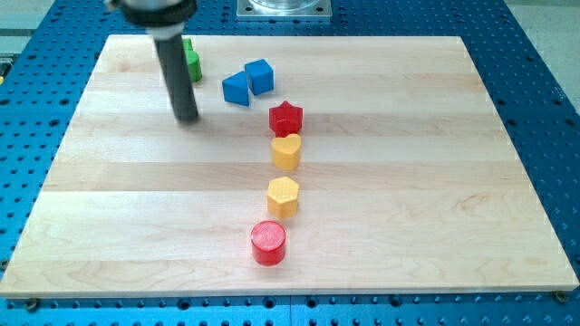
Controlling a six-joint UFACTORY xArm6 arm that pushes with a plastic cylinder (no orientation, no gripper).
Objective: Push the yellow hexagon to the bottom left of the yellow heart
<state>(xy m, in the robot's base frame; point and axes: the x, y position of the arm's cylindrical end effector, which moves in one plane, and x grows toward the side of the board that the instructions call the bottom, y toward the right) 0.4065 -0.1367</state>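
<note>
The yellow hexagon [283, 196] lies near the board's middle, straight below the yellow heart [286, 151] with a small gap between them. A red star [285, 118] touches the heart's top edge. A red cylinder [268, 243] sits just below and left of the hexagon. My tip [186, 119] rests on the board at the view's upper left, far left of the heart and well above and left of the hexagon, touching no block.
Two blue blocks [247, 82] sit together right of the rod near the view's top. A green block [190, 62] is partly hidden behind the rod. The wooden board [453, 226] lies on a blue perforated table.
</note>
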